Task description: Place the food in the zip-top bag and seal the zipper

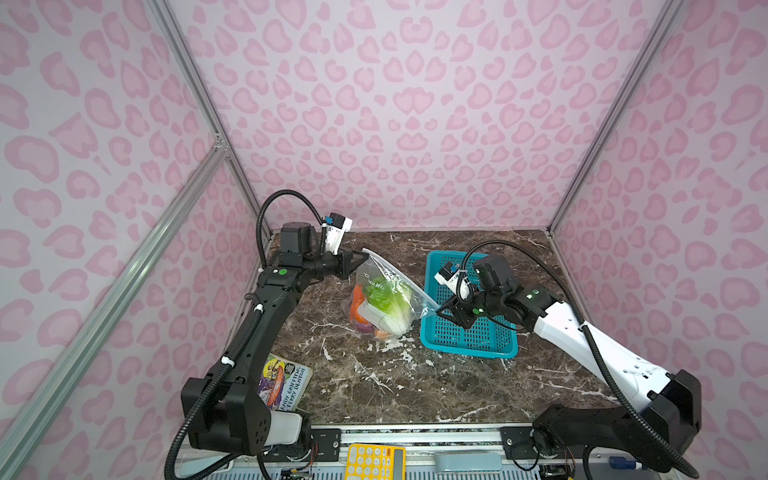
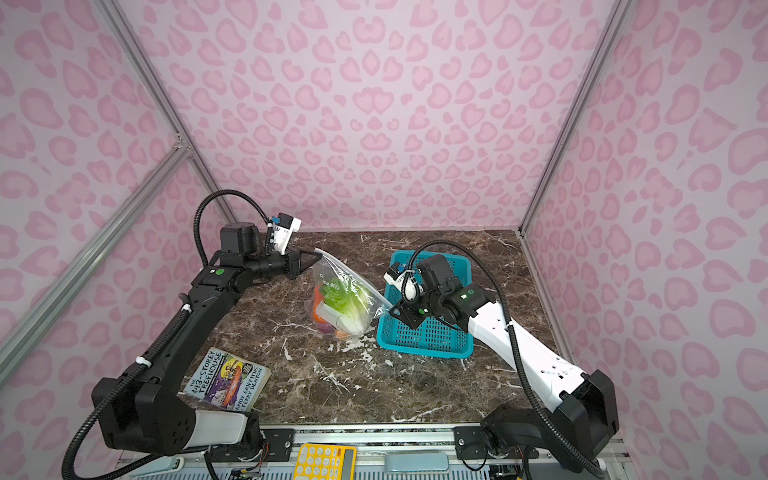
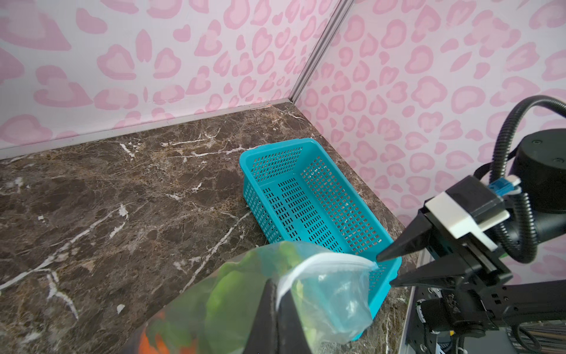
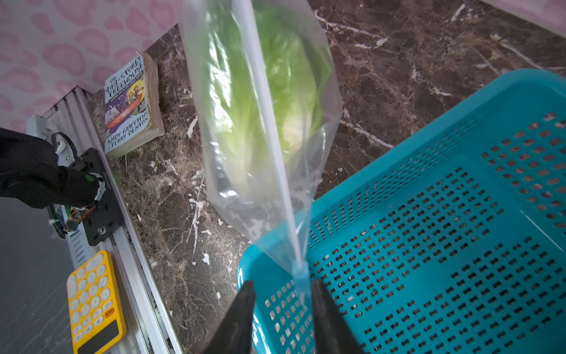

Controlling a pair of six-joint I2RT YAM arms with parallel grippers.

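Yellow calculator [image 1: 374, 461] sits closest, at 6 o'clock off the marble table [image 1: 415, 386]. Worry first: only the left gripper [image 3: 275, 291] is pinching the zipper [image 4: 266, 122], at the bag's 11 o'clock corner. The right gripper [image 4: 283, 283] stands spread either side of the blue slider tab [image 4: 301, 277], not gripping it. If that one pinch slips, I'd guess the load drags the top edge down, and any unsealed stretch spills. Containers: the teal basket [image 1: 469, 351] at 3 o'clock is empty. Mid-table, the zip-top bag [image 1: 392, 272] holds the cabbage [image 1: 386, 297], orange pieces [image 1: 356, 309] and a purple onion [image 1: 365, 328] underneath.
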